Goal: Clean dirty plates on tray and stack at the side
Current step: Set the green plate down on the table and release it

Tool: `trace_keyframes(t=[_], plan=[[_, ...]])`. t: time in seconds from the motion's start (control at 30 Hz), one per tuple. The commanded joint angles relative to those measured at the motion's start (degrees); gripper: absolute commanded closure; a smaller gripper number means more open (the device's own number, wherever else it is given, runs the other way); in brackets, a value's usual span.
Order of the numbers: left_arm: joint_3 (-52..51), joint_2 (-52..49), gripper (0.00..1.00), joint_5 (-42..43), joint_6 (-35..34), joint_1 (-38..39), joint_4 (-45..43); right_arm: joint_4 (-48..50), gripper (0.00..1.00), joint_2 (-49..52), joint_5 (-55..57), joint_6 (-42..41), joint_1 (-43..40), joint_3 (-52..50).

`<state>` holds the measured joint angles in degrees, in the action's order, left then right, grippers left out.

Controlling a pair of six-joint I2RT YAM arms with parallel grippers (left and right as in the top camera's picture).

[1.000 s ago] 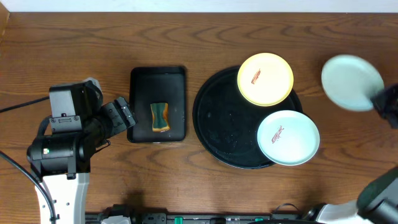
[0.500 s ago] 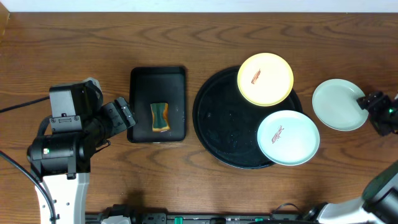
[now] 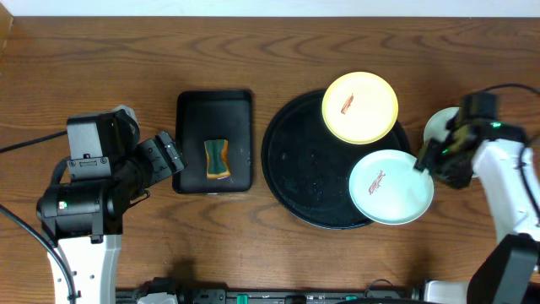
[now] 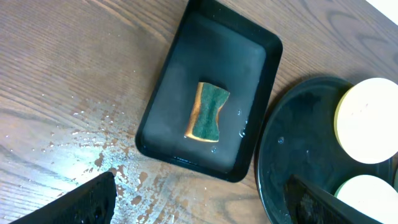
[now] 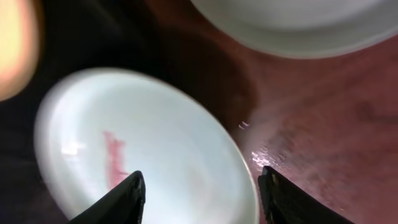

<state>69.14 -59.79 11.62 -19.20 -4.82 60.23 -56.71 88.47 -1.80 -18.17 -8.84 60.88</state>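
My right gripper point(image 3: 434, 157) hung over the right edge of the smeared aqua plate point(image 3: 384, 187), jaws spread wide with nothing between them. In the wrist view its fingers point(image 5: 133, 196) framed that plate's rim. The plate lay on the near right part of the round black tray point(image 3: 304, 169), overhanging the rim. The yellow plate point(image 3: 359, 106), also smeared, sat on the tray's far right part. A second aqua plate point(image 3: 437, 127) rested on the table point(image 3: 101, 59) just right of the tray, mostly hidden by my arm. My left gripper point(image 3: 169, 157) stood open and empty at the left edge of the rectangular tray point(image 3: 192, 118), where a sponge point(image 3: 217, 159) lay.
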Motion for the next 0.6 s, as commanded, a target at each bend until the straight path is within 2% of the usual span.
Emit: trace_keyframes(t=[0.0,0.1,0.23,0.3,0.57], plan=[[1.22,-0.07,0.13,-0.87,0.74,-0.26,0.17,1.42,0.43,0.31,12.57,-5.42,2.93,-4.02],[1.22,-0.07,0.13,-0.87,0.74,-0.26,0.17,4.46,0.50,0.31,12.94,-6.62,3.21,-7.58],[1.22,-0.07,0.13,-0.87,0.74,-0.26,0.17,8.76,0.85,0.31,7.72,-5.05,2.93,-10.12],[1.22,-0.07,0.13,-0.87,0.74,-0.26,0.17,10.32,0.99,0.24,3.08,-1.88,2.95,-10.10],[1.22,-0.07,0.13,-0.72,0.74,-0.26,0.17,10.71,0.99,-2.82,-15.28,13.16,4.87,-9.73]])
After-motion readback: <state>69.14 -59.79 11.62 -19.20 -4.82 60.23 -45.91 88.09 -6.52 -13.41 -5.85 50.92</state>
